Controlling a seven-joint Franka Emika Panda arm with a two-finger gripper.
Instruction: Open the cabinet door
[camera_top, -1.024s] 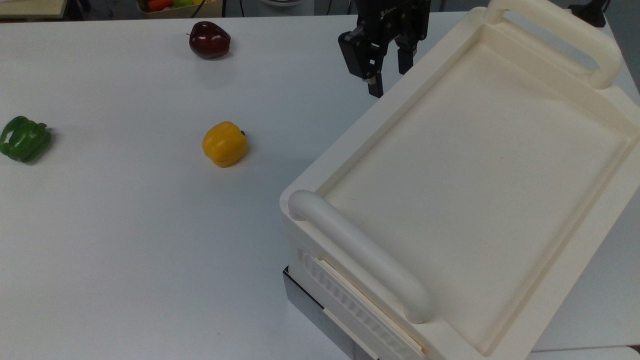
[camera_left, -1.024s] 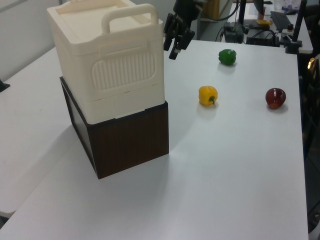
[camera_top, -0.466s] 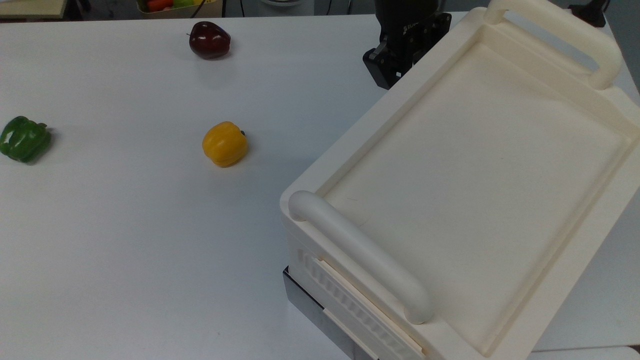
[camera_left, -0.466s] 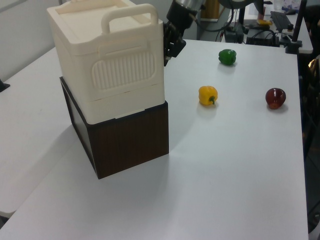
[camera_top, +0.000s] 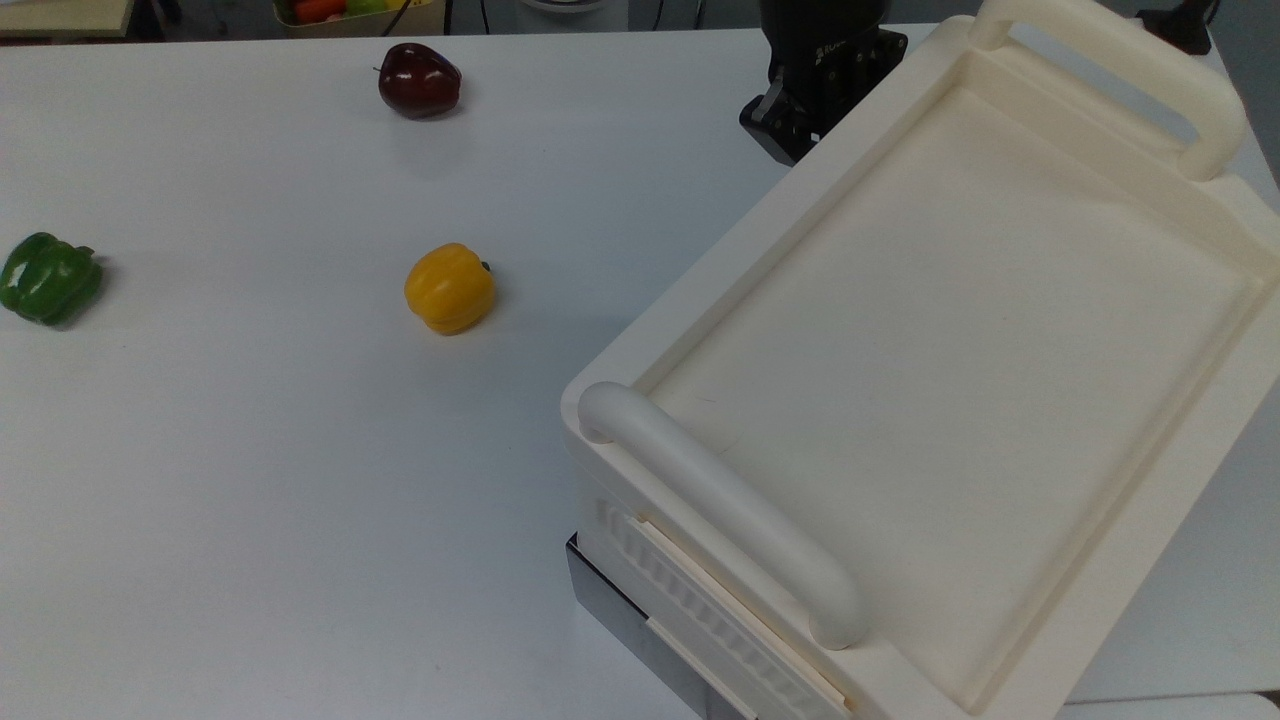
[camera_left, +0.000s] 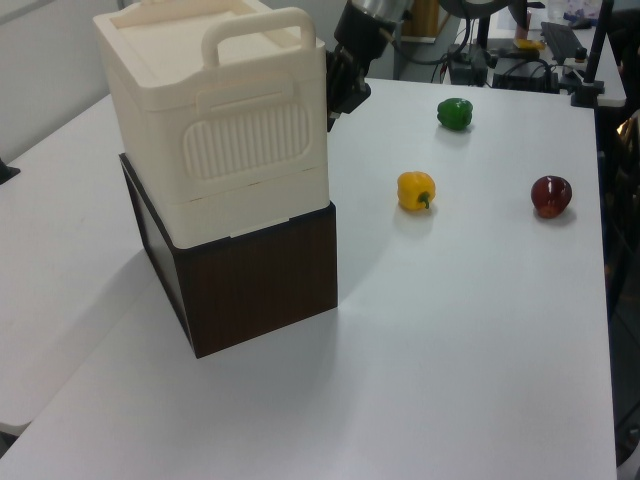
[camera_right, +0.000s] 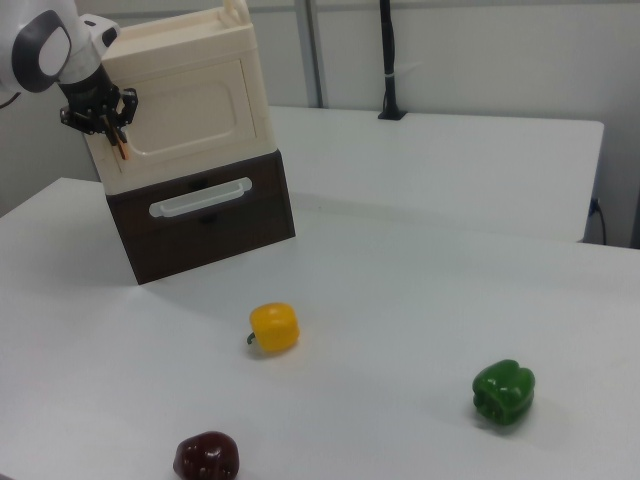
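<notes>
The cream cabinet (camera_top: 950, 330) stands on a dark brown base (camera_left: 260, 270). In the right view its door (camera_right: 190, 115) is the cream front panel with a rounded inset, lying flush with the body. A small copper-coloured piece (camera_right: 121, 148) shows at the door's left edge in the right view. My black gripper (camera_right: 105, 125) sits right at that edge, near the cabinet's upper corner. From the top view the gripper (camera_top: 800, 125) is partly tucked behind the cabinet's far rim. The left view has the gripper (camera_left: 345, 85) against the cabinet's right corner.
On the white table (camera_top: 250, 450) lie a yellow pepper (camera_top: 449, 288), a green pepper (camera_top: 48, 277) and a dark red fruit (camera_top: 419, 79). The brown base has a pale bar handle (camera_right: 200, 197). Thick cream handles (camera_top: 720, 510) top the cabinet.
The gripper has moved from open air beside the cabinet in against its corner, rightward in the top view; its lower part is now hidden behind the rim there. The cabinet and fruit have not moved.
</notes>
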